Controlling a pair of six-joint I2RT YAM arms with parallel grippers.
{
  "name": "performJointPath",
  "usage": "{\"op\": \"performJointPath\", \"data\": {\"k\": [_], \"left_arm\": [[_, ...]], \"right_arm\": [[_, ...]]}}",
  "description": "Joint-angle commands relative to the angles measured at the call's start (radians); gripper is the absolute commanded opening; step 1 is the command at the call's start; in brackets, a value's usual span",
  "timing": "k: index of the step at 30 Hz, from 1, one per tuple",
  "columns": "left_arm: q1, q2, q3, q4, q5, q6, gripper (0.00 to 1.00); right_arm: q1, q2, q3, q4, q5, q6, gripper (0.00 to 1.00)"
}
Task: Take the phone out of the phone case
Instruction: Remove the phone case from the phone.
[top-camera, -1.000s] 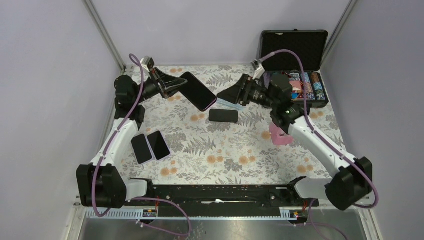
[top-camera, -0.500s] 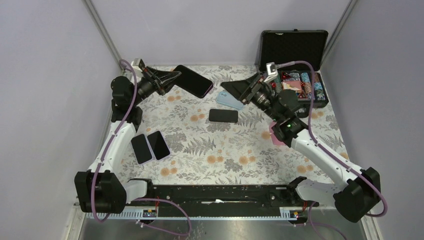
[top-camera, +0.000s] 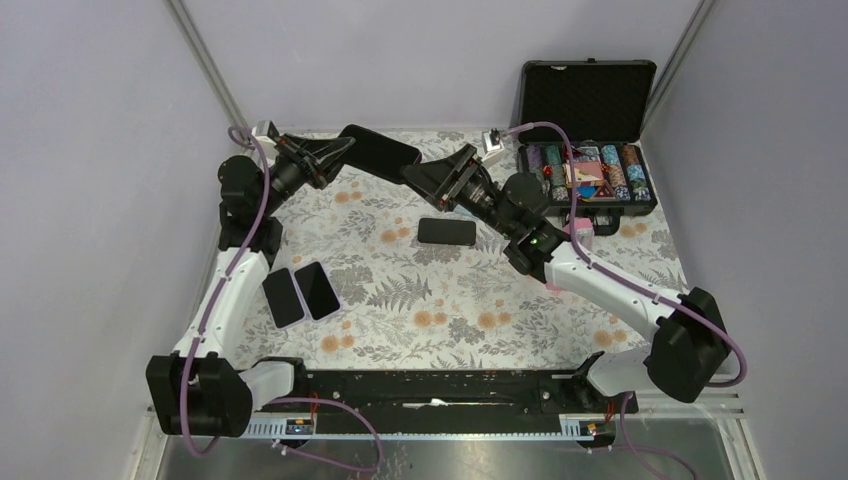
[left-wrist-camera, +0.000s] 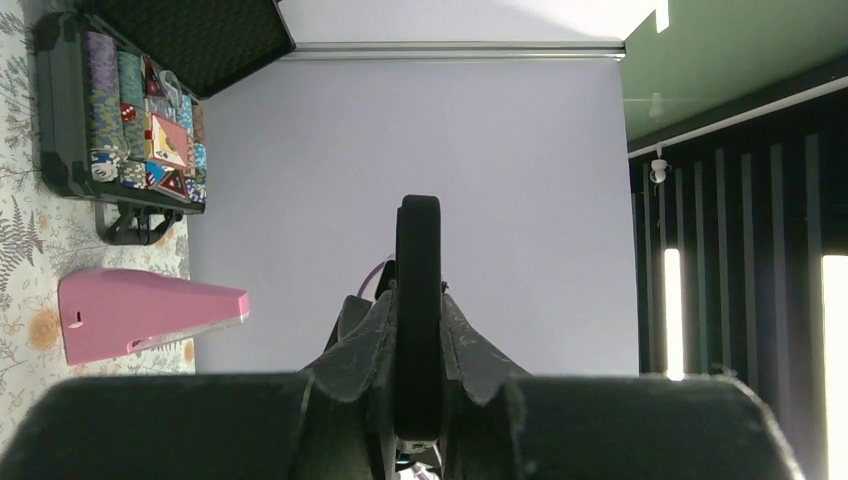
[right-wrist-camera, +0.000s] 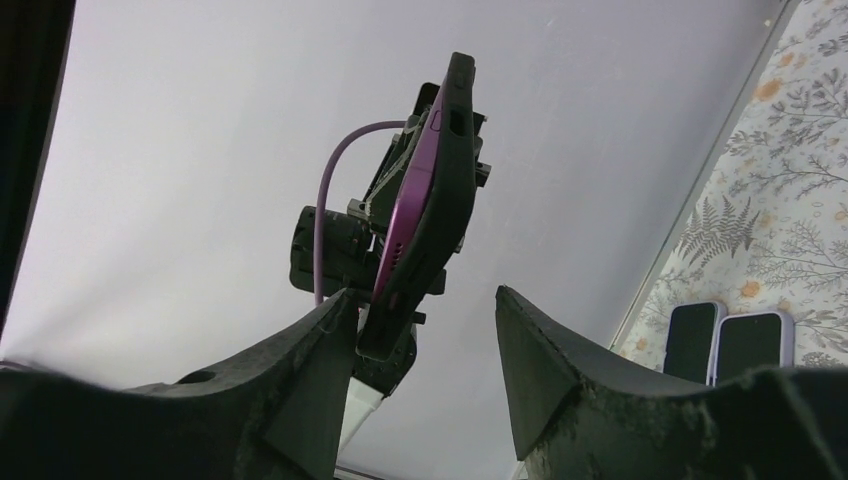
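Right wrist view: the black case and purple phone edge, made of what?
Black phone case: probably rubber or silicone, matte; no glare, thick rounded lip with cutouts. Purple phone edge: metal or hard plastic, satin; smooth sheen along it. Neither is certain.

Bright, even overhead light; faint shadows, sharp focus.

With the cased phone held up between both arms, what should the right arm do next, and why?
Probably close the right fingers on the phone's free end: the left fingers are shut on its other end, and the free end sits between the open right fingers.
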Motion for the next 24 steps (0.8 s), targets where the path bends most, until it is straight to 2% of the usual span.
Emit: {"op": "performJointPath", "data": {"k": [1,3,6,12,17,20,24], "left_arm": [[0.003,-0.056,0.016,0.053,-0.061,-0.035,0.0],[0.003,-0.056,0.016,0.043,-0.069,-0.036,0.0],[0.003,-0.061,0.019,0.001,-0.08,-0.036,0.0],[0.003,-0.064,0.008,-0.035,-0.087,-0.066,0.0],[0.003,-0.062,-0.029,-0.088,-0.078,-0.119,0.0],[0.003,-0.046,-0.106,-0.019,-0.049,-0.22,0.0],[0.003,-0.05,-0.193,0.054,-0.019,-0.338,0.0]], "right_arm": [[0.019,0.017,0.052,0.09,0.0,0.021,0.6],[0.024,0.023,0.051,0.109,-0.012,0.013,0.6],[0.027,0.037,0.039,0.177,-0.037,0.008,0.47],[0.028,0.064,0.031,0.248,-0.08,-0.014,0.28],[0.029,0.078,0.015,0.3,-0.126,-0.078,0.27],[0.028,0.067,-0.004,0.278,-0.15,-0.163,0.21],[0.028,0.035,-0.032,0.246,-0.192,-0.29,0.16]]}}
